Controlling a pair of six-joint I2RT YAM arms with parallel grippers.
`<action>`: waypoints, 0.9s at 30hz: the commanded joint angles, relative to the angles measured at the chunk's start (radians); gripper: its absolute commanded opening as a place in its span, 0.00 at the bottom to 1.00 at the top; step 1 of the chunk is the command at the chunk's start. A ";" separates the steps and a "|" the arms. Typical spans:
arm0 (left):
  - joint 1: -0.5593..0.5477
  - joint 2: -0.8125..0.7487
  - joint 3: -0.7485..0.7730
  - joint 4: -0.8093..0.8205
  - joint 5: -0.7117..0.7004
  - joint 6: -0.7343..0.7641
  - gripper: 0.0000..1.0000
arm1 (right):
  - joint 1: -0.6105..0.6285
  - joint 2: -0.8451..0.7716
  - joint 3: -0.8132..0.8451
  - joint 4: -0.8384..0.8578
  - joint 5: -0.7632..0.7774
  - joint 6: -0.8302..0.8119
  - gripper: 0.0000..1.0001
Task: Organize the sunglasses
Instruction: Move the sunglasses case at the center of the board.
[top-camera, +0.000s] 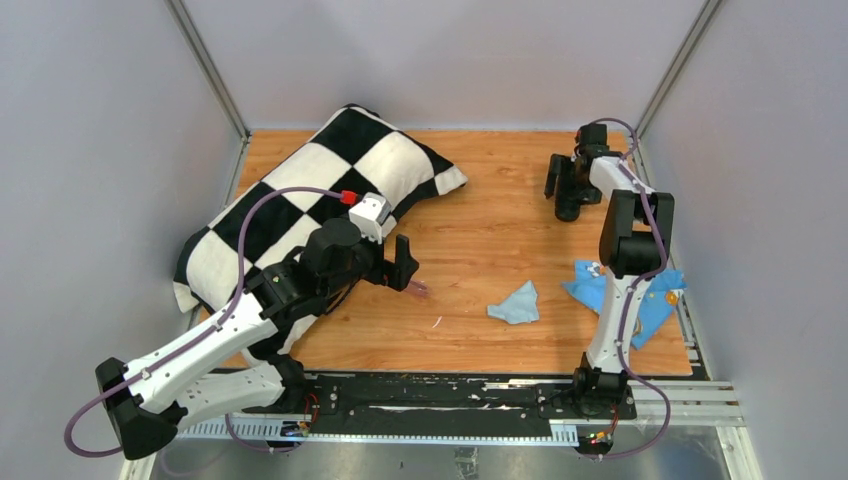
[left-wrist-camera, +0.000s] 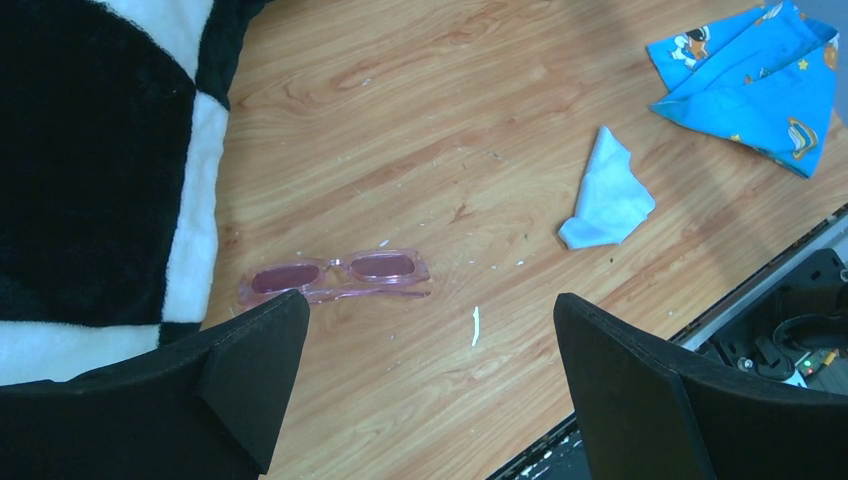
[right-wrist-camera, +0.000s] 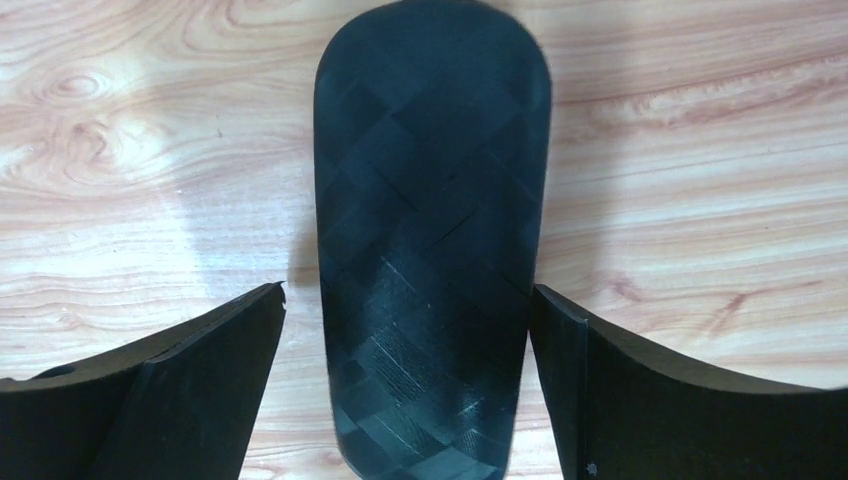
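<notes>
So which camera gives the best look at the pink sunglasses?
The left wrist view: the sunglasses lie close and clear on the table beside the checkered pillow. The top view shows just a pink sliver; the right wrist view, none.

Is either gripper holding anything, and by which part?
Nothing is held. The left gripper is open above the translucent pink sunglasses lying on the wooden table; the right gripper is open, straddling the dark oval case.
</notes>
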 joint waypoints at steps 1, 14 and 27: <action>-0.009 -0.005 -0.014 0.005 0.005 -0.014 1.00 | 0.017 -0.018 -0.026 -0.094 0.073 -0.027 0.95; -0.009 0.018 -0.004 -0.049 -0.108 -0.037 1.00 | 0.141 -0.206 -0.227 -0.115 -0.005 0.042 0.53; -0.007 0.072 -0.074 -0.060 -0.135 -0.102 1.00 | 0.594 -0.303 -0.438 -0.060 0.025 0.056 0.55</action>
